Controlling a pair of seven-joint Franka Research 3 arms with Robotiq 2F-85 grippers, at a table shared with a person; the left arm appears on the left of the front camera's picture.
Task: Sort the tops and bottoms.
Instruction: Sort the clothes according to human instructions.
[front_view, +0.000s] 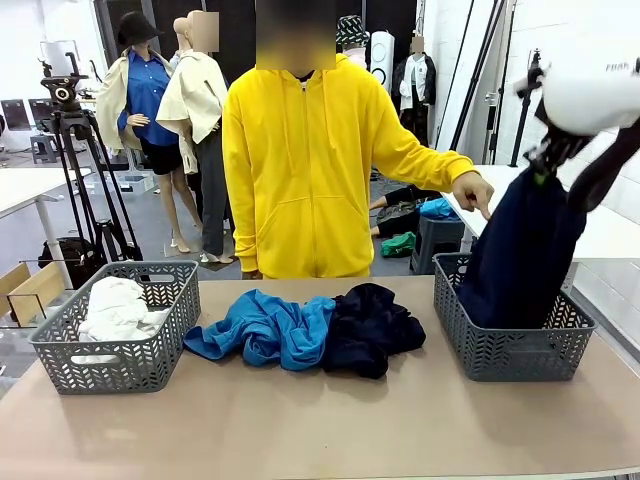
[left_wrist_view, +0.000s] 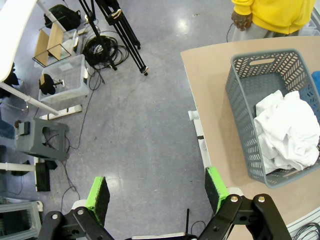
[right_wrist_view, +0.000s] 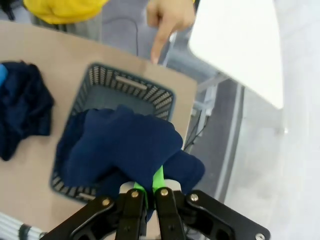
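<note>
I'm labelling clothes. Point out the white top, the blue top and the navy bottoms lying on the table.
white top (front_view: 115, 305), front view, middle of the bundle
blue top (front_view: 265, 330), front view, centre of the heap
navy bottoms on the table (front_view: 370, 328), front view, middle of the pile

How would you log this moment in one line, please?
right gripper: shut on navy bottom, hanging into right basket; left gripper: open; left basket: white top; table: blue top, second navy bottom

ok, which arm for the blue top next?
Left, probably: the left fingers stand open and empty by the grey plastic basket holding the white cloth top, and the bright blue cloth top lies nearer it. The right fingers are shut on a dark navy cloth garment.
</note>
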